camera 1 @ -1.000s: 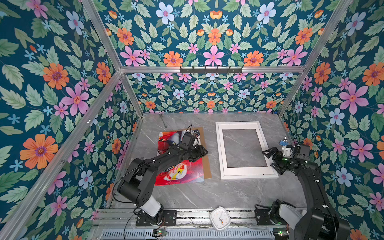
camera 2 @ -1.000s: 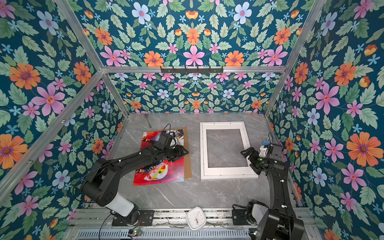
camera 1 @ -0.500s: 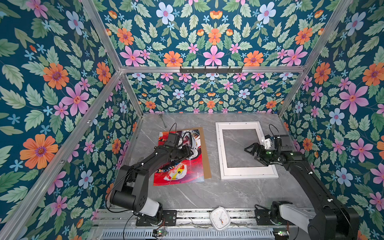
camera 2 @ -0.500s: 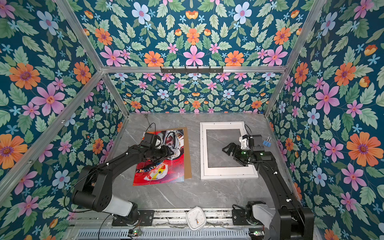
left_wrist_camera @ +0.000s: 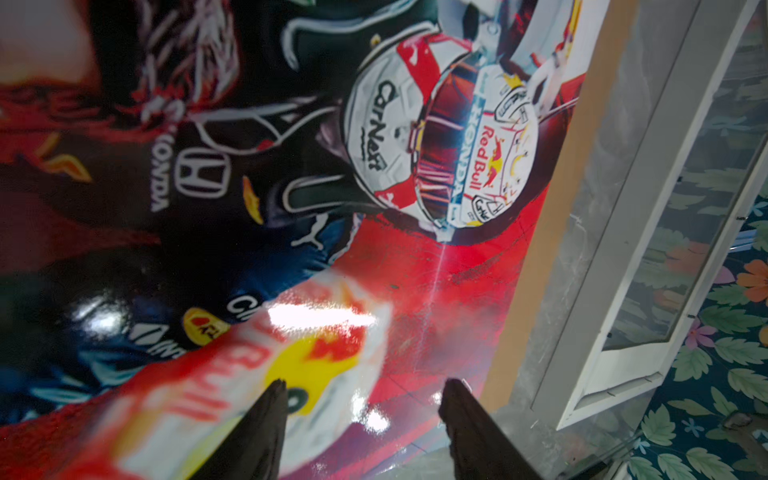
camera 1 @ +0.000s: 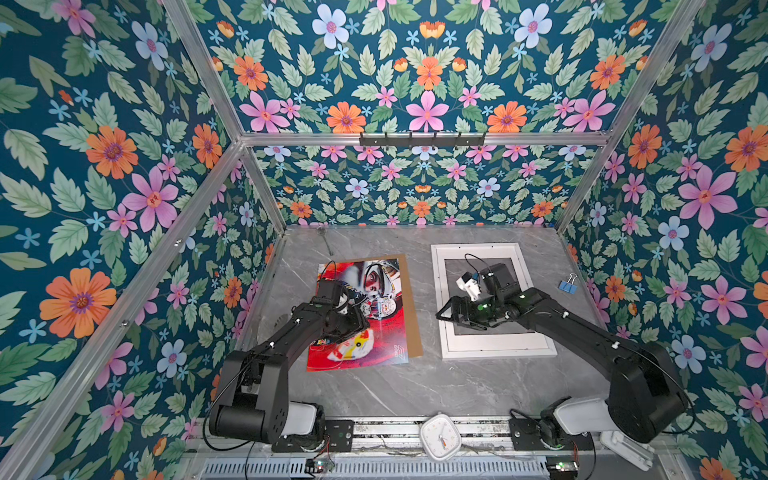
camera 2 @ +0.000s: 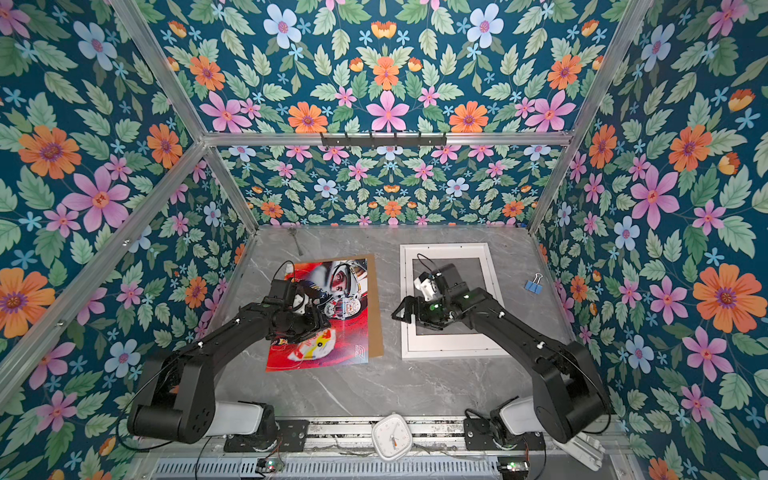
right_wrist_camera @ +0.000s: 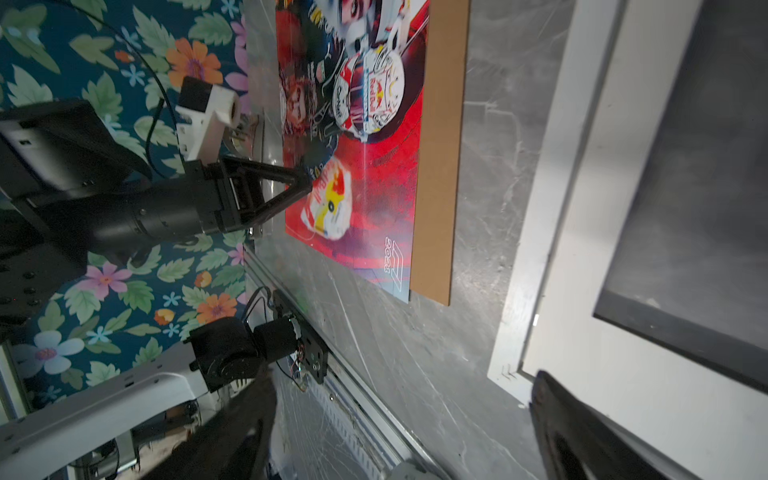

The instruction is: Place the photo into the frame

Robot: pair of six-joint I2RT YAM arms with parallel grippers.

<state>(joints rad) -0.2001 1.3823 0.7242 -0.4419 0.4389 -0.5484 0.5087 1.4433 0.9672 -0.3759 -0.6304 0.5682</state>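
Two black robot arms reach in from the near rail over a grey marble-patterned tabletop (camera 1: 415,386), which fills the lower middle of both top views. Largest item on it: a white rectangular picture frame with a narrow moulded border (camera 1: 494,350) (camera 2: 449,352), lying flat right of centre, with grey showing in its opening. Left of centre, separated from the frame by a strip of bare table, lies the glossy red rectangular photo of helmeted racing drivers (camera 1: 390,330) (camera 2: 353,328), face up. It rests on a plain brown backing board (camera 1: 410,307) (camera 2: 376,307), slightly askew, so the board shows along the photo's right side and far edge while the photo's near edge runs past it. The left gripper (camera 1: 355,326) (left_wrist_camera: 363,386) hovers over the lower-left part of the photo, fingers parted with nothing between them; whether they touch the print, I cannot tell. The right gripper (camera 1: 455,320) (right_wrist_camera: 403,382) sits above the frame's left border, jaws spread wide and empty. A white rounded-square clock (camera 1: 440,436) lies on the near rail. A small blue binder clip (camera 1: 567,284) lies just right of the frame.
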